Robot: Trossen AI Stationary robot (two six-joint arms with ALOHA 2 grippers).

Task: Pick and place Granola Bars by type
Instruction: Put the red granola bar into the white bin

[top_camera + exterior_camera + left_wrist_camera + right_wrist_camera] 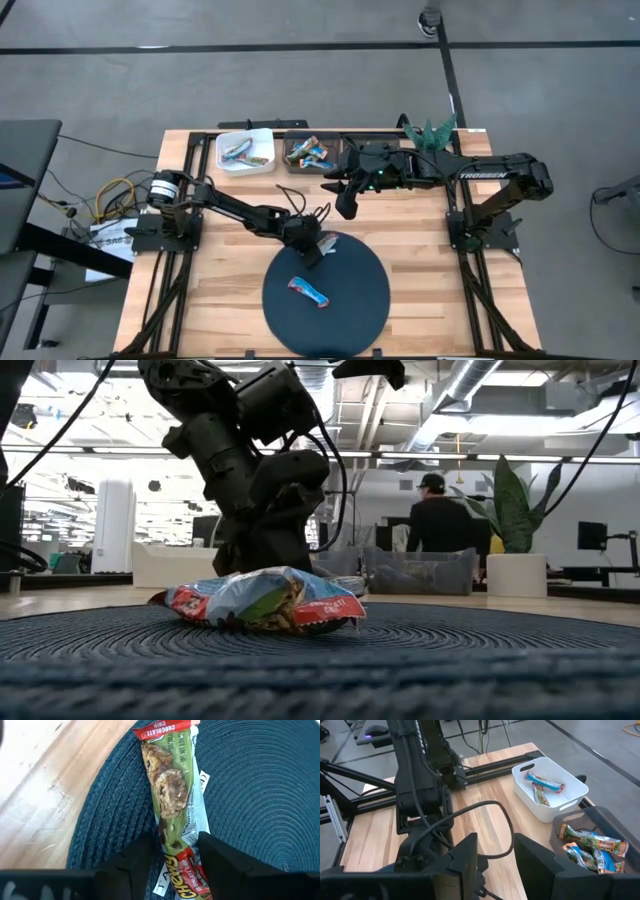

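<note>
Between left pincer (175, 857) fingers: bar (172, 795).
</note>
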